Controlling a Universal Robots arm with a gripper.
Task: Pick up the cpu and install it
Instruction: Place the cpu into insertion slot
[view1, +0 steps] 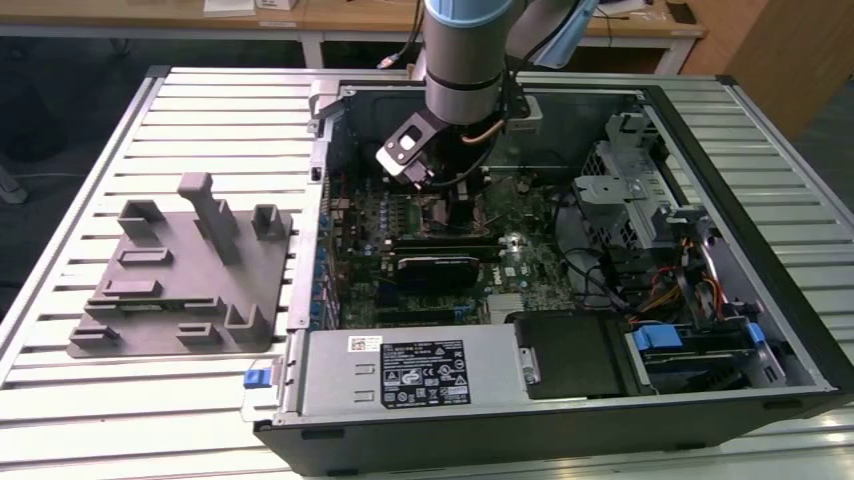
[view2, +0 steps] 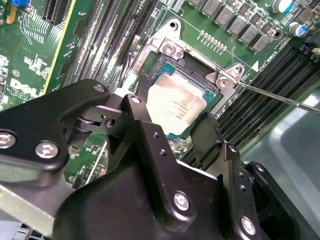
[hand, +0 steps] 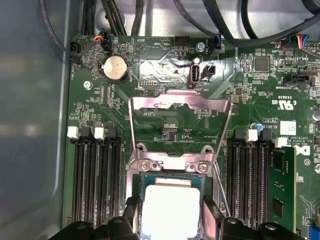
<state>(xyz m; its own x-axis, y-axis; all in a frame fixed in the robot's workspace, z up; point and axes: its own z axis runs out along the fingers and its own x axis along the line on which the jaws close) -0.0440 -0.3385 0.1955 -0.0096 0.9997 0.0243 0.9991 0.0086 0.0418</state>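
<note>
surface: slatted metal table (view1: 200, 110), pale, under everything. grey holder tray (view1: 187, 280) lies flat on it at the exterior view's left, posts upright. just beside it is the open pc case (view1: 801, 330), lying on its side w/ the motherboard (view1: 534, 265) facing up. room: wooden desks (view1: 347, 18) along the far edge, dark floor at the exterior view's left.

you have the arm (view1: 467, 50) reaching down into the case, over the board's far half.

the cpu (view2: 177, 107) sits inside the socket frame (view2: 170, 47) in both wrist views, silver top up, approx square to the frame. load plate (hand: 180, 107) is swung open, standing clear of the chip. thin lever rod (view2: 280, 97) sticks out from one corner.

gripper (view2: 172, 117): fingers (view2: 202, 135) are spread about one cpu-width and straddle the chip, one on each side edge. can't tell if they clamp it or just flank it.

nearby: ram slots (hand: 97, 175) on both sides of the socket, coin cell (hand: 116, 68) beyond the plate.
</note>
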